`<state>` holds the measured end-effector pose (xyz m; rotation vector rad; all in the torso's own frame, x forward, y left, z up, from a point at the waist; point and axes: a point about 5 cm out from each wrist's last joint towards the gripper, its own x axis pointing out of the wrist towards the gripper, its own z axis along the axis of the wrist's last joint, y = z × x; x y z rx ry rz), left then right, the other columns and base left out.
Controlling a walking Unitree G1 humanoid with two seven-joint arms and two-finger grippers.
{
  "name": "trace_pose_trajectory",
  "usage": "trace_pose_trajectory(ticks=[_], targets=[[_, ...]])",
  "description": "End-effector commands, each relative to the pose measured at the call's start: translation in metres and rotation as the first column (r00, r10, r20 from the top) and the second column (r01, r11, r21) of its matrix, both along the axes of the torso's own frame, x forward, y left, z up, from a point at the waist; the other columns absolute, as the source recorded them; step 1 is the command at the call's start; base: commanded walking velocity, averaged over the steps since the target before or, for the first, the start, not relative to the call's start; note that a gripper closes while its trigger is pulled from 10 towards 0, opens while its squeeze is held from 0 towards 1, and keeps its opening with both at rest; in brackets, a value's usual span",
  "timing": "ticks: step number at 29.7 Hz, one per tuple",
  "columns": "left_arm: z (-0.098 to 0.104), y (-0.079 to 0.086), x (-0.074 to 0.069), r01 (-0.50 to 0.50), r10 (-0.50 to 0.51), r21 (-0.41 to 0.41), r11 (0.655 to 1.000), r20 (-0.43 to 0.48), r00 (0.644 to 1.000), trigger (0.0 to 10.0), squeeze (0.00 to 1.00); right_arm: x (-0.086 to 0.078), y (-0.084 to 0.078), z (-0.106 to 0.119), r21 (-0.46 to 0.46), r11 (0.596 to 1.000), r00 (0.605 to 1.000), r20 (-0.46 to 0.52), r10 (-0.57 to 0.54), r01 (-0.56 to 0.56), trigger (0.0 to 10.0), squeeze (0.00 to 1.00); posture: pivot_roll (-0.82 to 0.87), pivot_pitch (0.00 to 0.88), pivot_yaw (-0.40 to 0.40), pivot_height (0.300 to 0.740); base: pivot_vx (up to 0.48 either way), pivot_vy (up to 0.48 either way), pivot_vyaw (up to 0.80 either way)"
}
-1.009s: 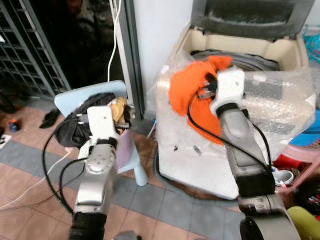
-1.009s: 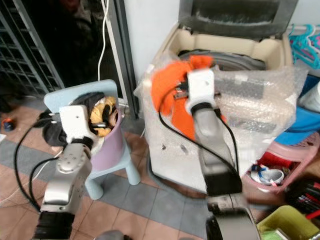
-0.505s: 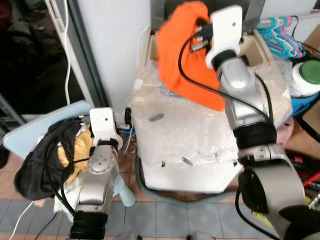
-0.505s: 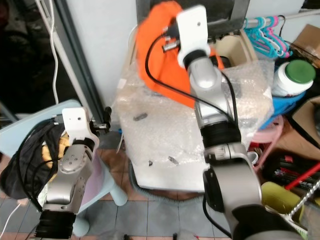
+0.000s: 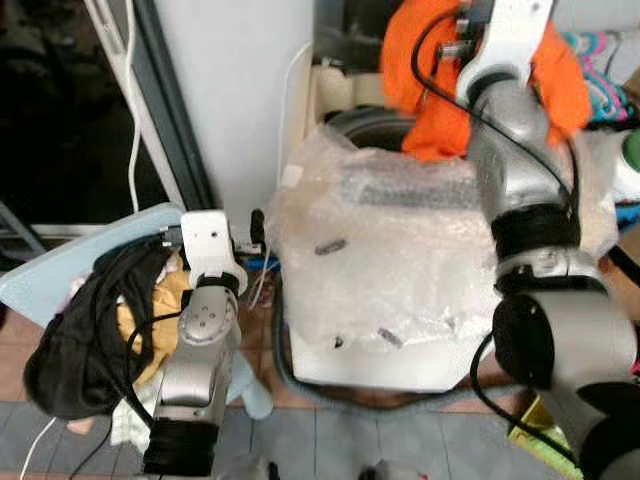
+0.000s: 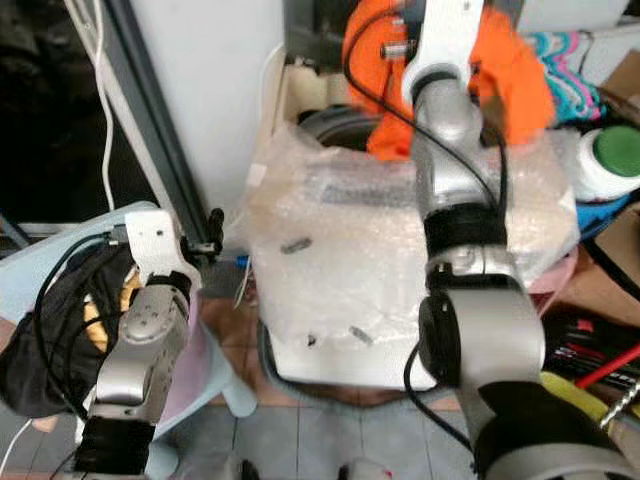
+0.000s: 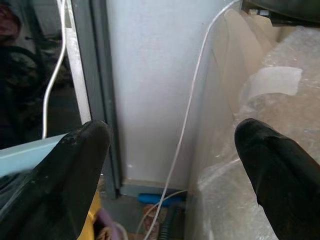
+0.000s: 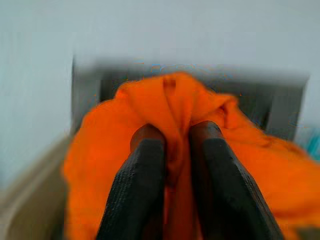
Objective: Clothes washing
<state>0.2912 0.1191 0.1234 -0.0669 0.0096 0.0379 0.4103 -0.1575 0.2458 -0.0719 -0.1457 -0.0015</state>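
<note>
— Now holding the orange cloth [image 5: 440, 110] high over the washer [image 5: 380, 290], right gripper [image 8: 172, 160] clenched on a fold of it, fingers [image 8: 137, 195] pinching fabric between them. Hanging just above the drum opening [image 5: 355, 125], most of it toward the back.

— Risks?

— Probably snagging. Hanging just behind the arm's own black cable [image 5: 425, 45] and wrist, so possibly clinging on release instead of dropping. Also maybe landing on the bubble wrap [image 5: 400, 250] covering the front and sliding off to the floor, if let go too far forward.

— Room to move?

— Tight behind: raised lid [image 6: 320, 25] and wall [image 5: 230, 90] close at the back. Open above the drum. Bottle [image 6: 610, 160] and hangers [image 6: 560, 50] crowding the right side.

— Left side?

— Left gripper [image 7: 172, 150] spread wide, grasping nothing, hovering between the chair [image 5: 60, 275] with its pile of clothes [image 5: 90, 320] and the washer's corner. White cord [image 7: 192, 105] dangling just ahead, worth avoiding.
</note>
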Motion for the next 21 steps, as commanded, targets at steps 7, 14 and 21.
trace_pose_trajectory(ticks=[7,14,21], targets=[[0.000,-0.013,-0.003,0.000,0.000,-0.029,1.000,-0.005,1.000,10.0,0.00,-0.014,0.002,-0.035,-0.035,0.999,0.996,-0.081,0.020,-0.023,10.0,1.00,-0.04,0.007,0.028,0.740,0.000,0.000,0.00],[0.000,-0.012,-0.003,-0.044,0.043,-0.038,0.998,-0.017,0.999,10.0,0.00,-0.050,0.014,-0.042,-0.105,0.987,0.989,0.077,0.126,-0.118,10.0,1.00,-0.04,0.009,0.025,0.740,0.000,0.000,0.00],[0.000,-0.009,-0.004,-0.044,0.043,-0.007,0.999,-0.011,0.999,10.0,0.00,-0.098,0.032,-0.065,-0.097,0.970,0.968,0.098,0.231,-0.221,10.0,1.00,-0.04,0.017,0.031,0.740,0.000,0.000,0.00]])
